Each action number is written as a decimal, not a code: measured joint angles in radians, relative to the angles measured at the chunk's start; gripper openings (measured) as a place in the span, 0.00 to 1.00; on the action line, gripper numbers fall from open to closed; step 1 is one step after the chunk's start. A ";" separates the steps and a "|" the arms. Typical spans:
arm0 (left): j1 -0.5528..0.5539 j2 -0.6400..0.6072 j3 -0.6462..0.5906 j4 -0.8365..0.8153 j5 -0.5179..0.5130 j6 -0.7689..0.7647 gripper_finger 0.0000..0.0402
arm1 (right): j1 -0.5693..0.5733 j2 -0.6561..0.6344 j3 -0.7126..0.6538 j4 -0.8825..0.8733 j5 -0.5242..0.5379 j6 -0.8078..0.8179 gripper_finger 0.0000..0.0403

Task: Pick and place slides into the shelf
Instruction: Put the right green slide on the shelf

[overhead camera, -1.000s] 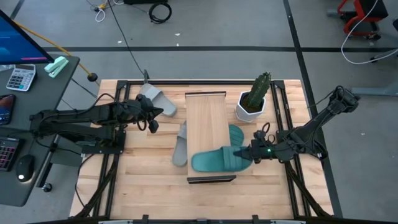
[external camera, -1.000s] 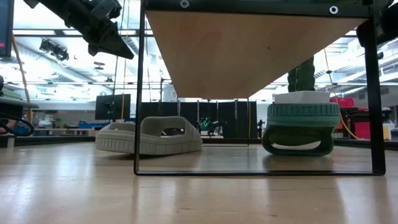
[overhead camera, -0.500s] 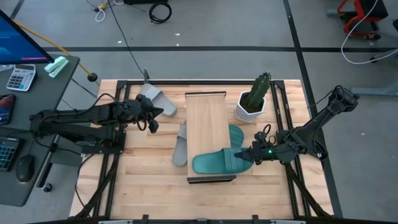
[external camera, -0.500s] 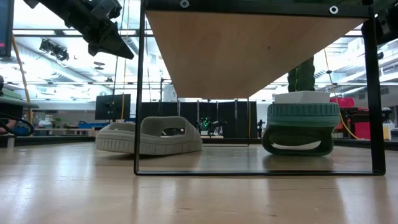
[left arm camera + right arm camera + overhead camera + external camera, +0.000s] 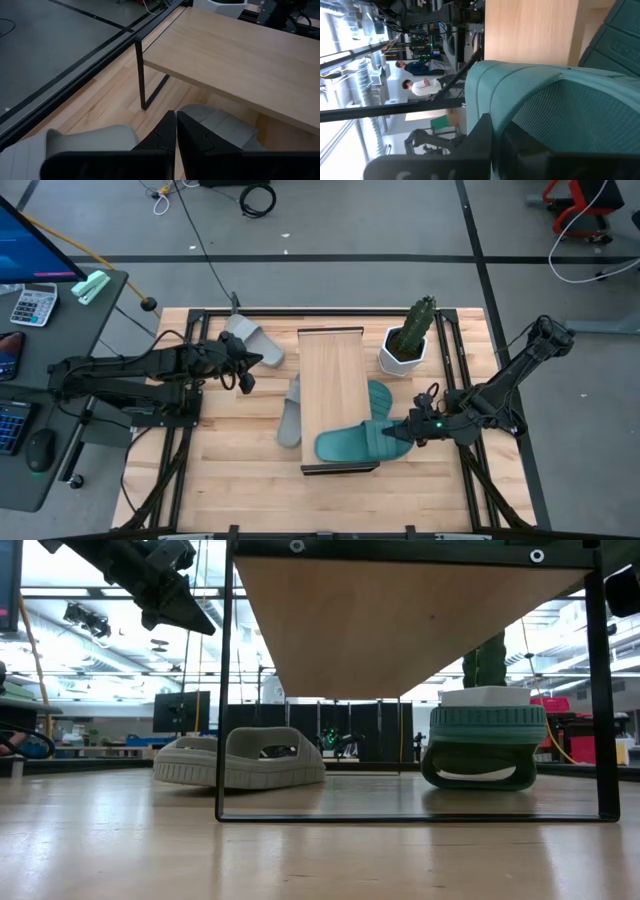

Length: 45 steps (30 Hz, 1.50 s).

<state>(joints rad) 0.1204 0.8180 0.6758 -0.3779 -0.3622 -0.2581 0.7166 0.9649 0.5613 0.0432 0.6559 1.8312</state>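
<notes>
While my right gripper [image 5: 403, 431] has fingers pinching teal slide [image 5: 352, 443] on shelf [image 5: 333, 370] top near end, second teal [image 5: 381, 397] and grey slide [image 5: 290, 412] wait on tabletop [image 5: 230, 480]; left gripper [image 5: 244, 379], fingers pressed together, idle; far grey slide [image 5: 252, 338] untouched.

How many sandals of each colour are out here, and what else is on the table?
Teal sandals: 2
Grey sandals: 2
Shelf: 1
Potted cactus: 1
Total: 6

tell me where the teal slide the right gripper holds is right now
In the high view the teal slide lies across the near end of the shelf top, gripped at its toe end by the right gripper.
</notes>
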 joint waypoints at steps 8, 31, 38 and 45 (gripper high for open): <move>0.000 0.000 0.000 0.000 0.000 0.002 0.03 | -0.001 0.000 0.000 -0.010 -0.005 0.002 0.03; 0.000 0.000 0.000 0.000 0.000 0.007 0.04 | -0.001 0.001 0.000 -0.074 -0.014 -0.018 0.04; 0.000 0.000 0.000 0.001 0.000 0.008 0.05 | -0.001 0.001 0.000 -0.074 -0.014 -0.027 0.07; 0.000 0.000 0.000 0.002 0.000 0.007 0.03 | -0.007 0.001 0.000 -0.074 -0.015 -0.037 0.09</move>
<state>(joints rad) 0.1206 0.8180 0.6758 -0.3756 -0.3626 -0.2507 0.7093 0.9657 0.5613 -0.0303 0.6414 1.7946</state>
